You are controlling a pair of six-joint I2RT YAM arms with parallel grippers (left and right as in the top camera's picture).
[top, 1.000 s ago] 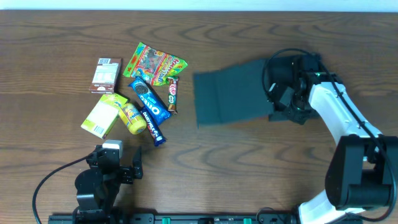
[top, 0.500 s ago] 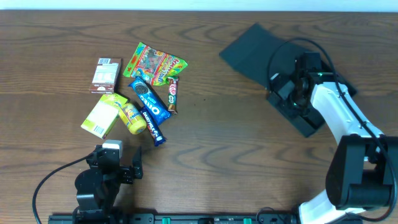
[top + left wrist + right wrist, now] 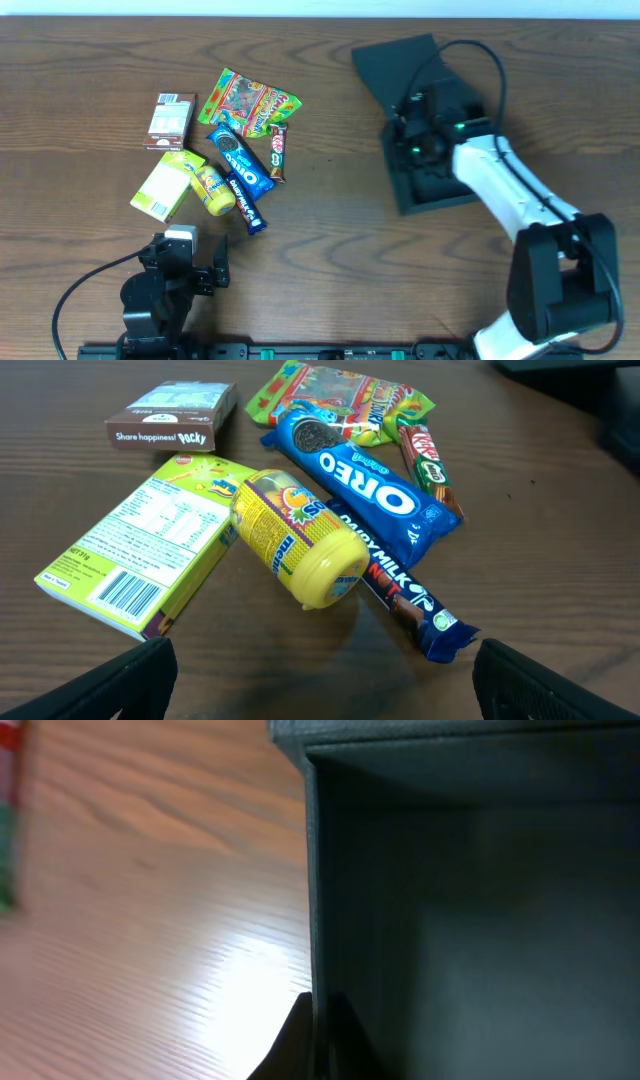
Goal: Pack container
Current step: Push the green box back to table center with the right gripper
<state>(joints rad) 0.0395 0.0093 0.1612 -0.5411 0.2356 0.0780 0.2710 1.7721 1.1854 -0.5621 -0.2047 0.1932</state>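
Teal-green matte container point(image 3: 440, 188), squarish, flap lid point(image 3: 398, 62) lying open toward 11 o'clock; it stands at 2 o'clock on the tabletop point(image 3: 330, 260). No snack is visible inside.

Right end effector point(image 3: 418, 140): pressed together, pinching the container's wall on its 10 o'clock side.

Snacks, seven, clustered at 9 o'clock, well apart from the container:
- Pocky box point(image 3: 172, 415)
- gummy bag point(image 3: 250, 98)
- Oreo pack point(image 3: 355, 475)
- KitKat bar point(image 3: 277, 152)
- yellow-green carton point(image 3: 140, 555)
- yellow tub point(image 3: 298, 540)
- Dairy Milk bar point(image 3: 405, 595)

Left end effector point(image 3: 190, 270): at 7 o'clock, spread wide, holding nothing.

Progress, as judged: the lid is open, packing is not begun, and all seven are left to load.

Views: only the left wrist makes the labels legible. Only the right wrist shows the thin wall nipped. Only the overhead shows both arms.
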